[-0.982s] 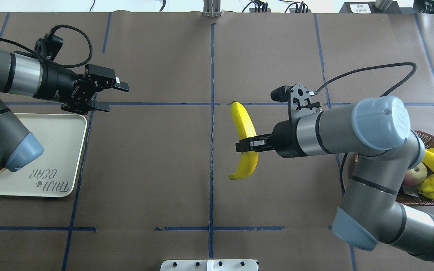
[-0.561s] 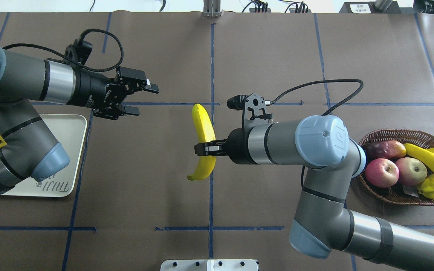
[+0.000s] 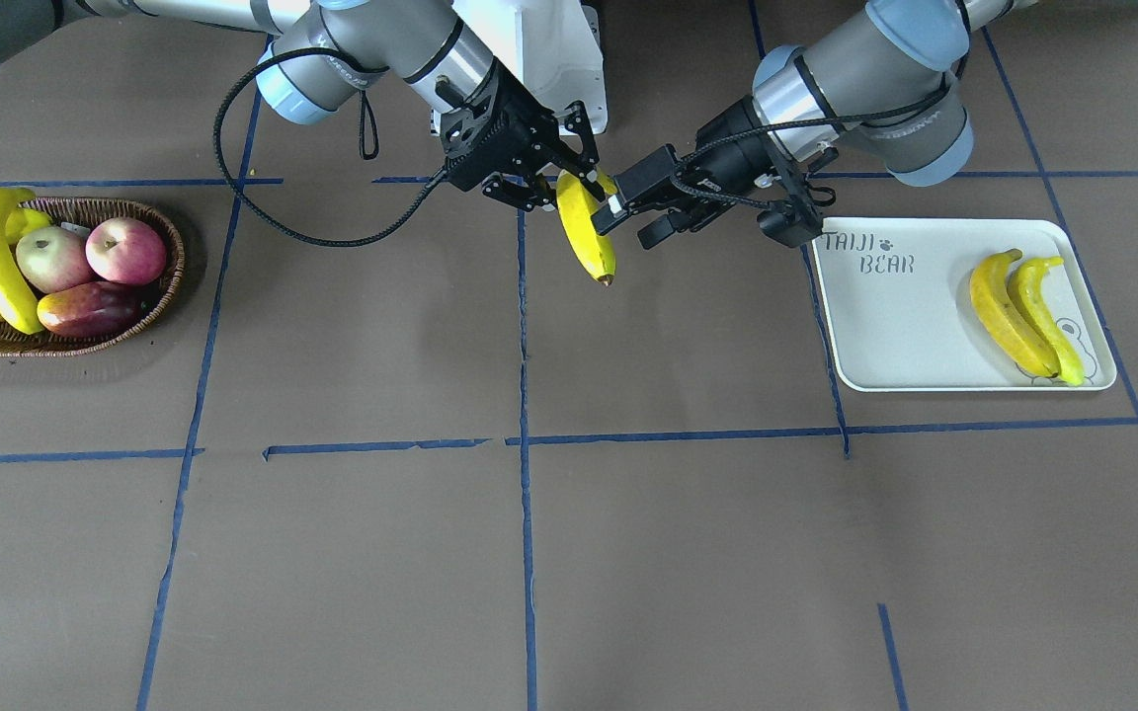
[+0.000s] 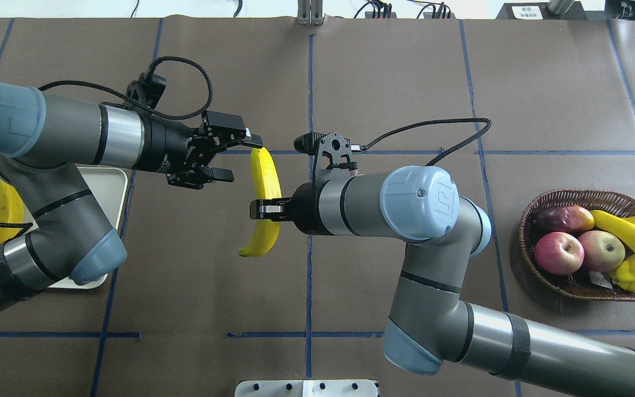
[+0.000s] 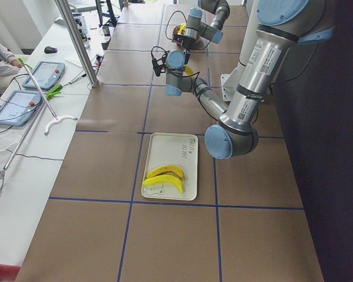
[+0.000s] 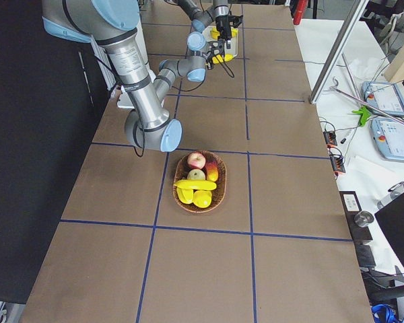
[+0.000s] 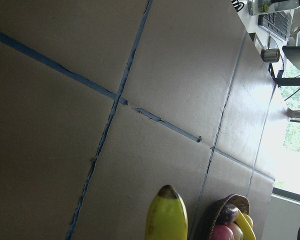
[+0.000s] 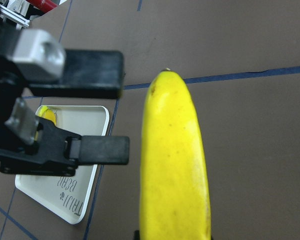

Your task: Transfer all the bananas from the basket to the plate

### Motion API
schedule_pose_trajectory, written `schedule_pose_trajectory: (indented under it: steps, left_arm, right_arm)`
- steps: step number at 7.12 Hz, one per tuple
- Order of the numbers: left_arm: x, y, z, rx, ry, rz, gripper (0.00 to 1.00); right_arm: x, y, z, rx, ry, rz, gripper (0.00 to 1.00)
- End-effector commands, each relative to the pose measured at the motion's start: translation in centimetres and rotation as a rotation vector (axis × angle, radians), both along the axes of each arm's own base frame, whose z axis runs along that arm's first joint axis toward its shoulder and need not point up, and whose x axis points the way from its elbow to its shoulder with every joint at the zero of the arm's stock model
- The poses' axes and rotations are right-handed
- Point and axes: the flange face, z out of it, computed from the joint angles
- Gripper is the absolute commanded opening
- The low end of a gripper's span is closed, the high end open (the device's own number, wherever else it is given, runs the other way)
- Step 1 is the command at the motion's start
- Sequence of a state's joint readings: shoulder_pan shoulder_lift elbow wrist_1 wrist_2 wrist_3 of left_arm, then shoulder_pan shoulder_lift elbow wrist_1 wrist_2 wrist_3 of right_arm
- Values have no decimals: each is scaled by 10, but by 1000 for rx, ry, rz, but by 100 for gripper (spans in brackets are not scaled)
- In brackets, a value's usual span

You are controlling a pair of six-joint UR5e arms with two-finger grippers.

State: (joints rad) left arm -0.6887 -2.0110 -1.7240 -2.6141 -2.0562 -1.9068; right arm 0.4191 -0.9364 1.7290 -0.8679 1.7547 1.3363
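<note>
My right gripper (image 4: pixel 265 210) is shut on the middle of a long yellow banana (image 4: pixel 263 182) and holds it just left of the table's centre line. My left gripper (image 4: pixel 245 161) stands open right beside the banana's upper end, one finger (image 8: pixel 90 74) level with its tip and not touching. Two bananas (image 3: pixel 1023 308) lie on the white plate (image 3: pixel 910 336) at the robot's left. Another banana (image 4: pixel 634 242) rests in the wicker basket (image 4: pixel 549 278) at the robot's right. The left wrist view catches only the held banana's tip (image 7: pixel 166 217).
In the basket two apples (image 4: pixel 579 251), a dark red mango (image 4: pixel 563 219) and a stubby yellow fruit (image 4: pixel 626 273) lie beside the banana. Blue tape lines cross the brown table. A white base block (image 4: pixel 306 388) sits at the near edge.
My right arm has carried the banana leftward past the centre line. My left arm has swung right from over the plate to meet it, gripper still open.
</note>
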Motion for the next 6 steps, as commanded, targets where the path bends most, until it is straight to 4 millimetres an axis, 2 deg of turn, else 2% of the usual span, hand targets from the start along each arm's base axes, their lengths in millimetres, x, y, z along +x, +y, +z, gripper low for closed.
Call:
schedule_pose_trajectory:
  steps: [1, 3, 4, 6]
  left_arm:
    - [18, 12, -1, -4, 0, -7, 100]
    - [27, 18, 2, -10, -8, 8, 100]
    - [27, 17, 1, -10, -6, -11, 93]
    - [40, 24, 3, -14, -8, -50, 60]
  right_arm:
    - [-3, -1, -4, -5, -3, 1, 3]
    - [-2, -1, -7, -4, -9, 2, 3]
    - [-2, -1, -7, -4, -9, 2, 3]
    - [-2, -1, -7, -4, -9, 2, 4]
